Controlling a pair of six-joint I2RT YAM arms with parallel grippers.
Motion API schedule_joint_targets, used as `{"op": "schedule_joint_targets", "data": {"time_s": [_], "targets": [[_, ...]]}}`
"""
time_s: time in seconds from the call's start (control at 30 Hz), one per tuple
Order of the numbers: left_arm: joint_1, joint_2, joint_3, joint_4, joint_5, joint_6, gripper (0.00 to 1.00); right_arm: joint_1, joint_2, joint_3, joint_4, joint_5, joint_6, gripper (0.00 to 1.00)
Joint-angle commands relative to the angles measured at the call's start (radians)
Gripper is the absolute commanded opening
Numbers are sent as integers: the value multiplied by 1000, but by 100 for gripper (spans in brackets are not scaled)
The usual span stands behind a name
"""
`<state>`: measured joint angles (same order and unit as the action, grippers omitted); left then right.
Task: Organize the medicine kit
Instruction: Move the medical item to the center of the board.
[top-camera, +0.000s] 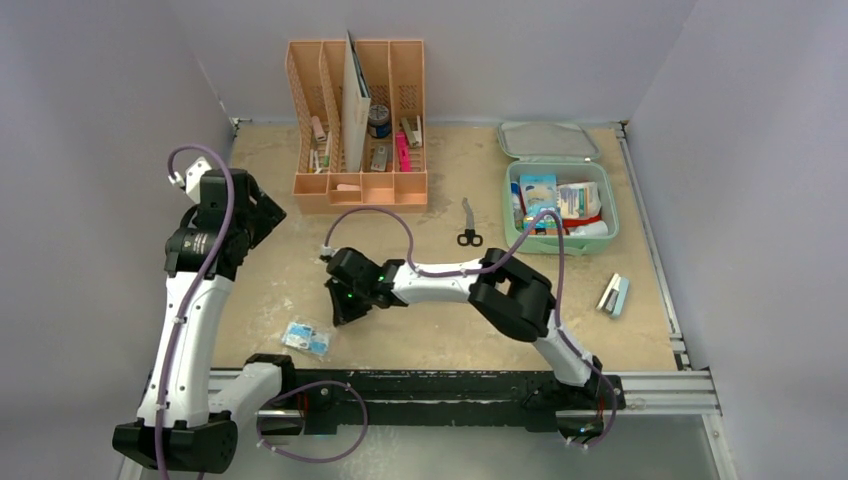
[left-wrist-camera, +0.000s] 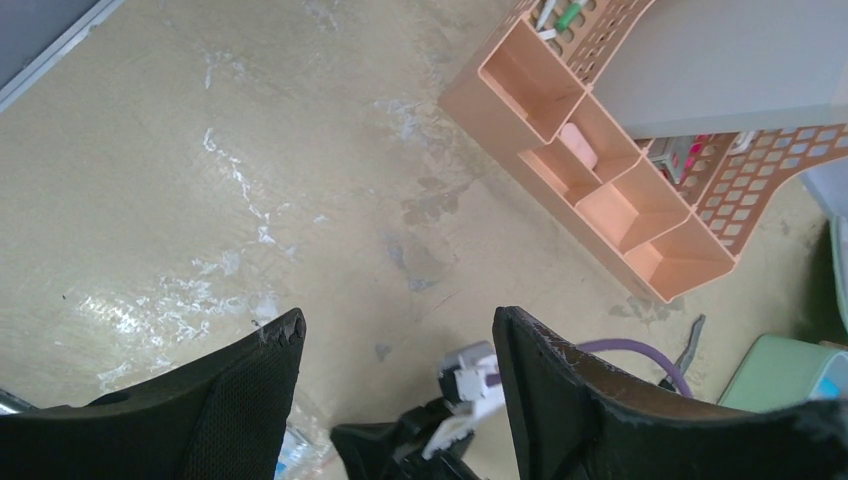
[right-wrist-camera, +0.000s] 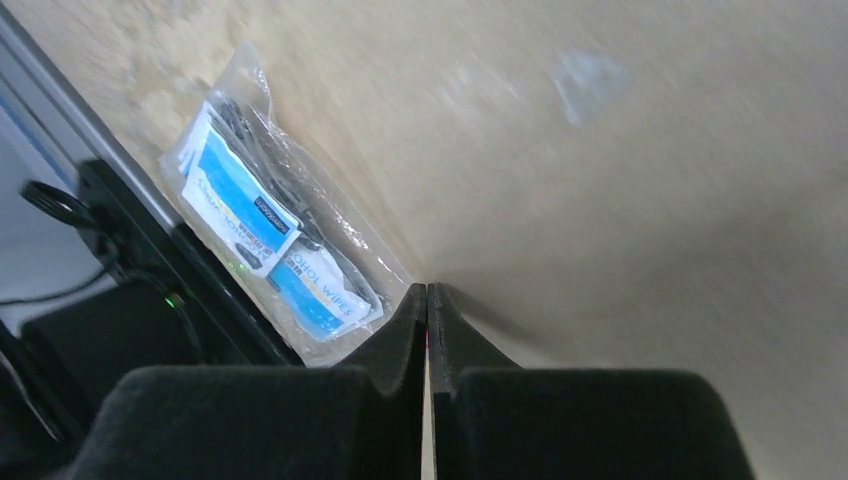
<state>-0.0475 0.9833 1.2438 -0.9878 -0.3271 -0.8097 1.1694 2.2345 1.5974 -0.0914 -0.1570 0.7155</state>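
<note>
Hiding a corner of the wipes packet, the right fingers meet.

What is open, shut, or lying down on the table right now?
medicine kit, lid open, things inside
left fingers, open, empty
right fingers, shut, holding the wipes packet's clear edge
wipes packet, lying flat
scissors, closed, lying flat
desk organizer, standing upright

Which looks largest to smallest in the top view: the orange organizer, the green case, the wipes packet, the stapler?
1. orange organizer
2. green case, lid open
3. wipes packet and stapler: these look alike, so they are not ranked.
</note>
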Motion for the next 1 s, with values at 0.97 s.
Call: {"op": "schedule_joint_targets", "data": {"time_s": [0.97], "targets": [[-5, 162, -441, 512, 765, 290, 76, -346, -766, -623, -445, 328, -97, 0]]}}
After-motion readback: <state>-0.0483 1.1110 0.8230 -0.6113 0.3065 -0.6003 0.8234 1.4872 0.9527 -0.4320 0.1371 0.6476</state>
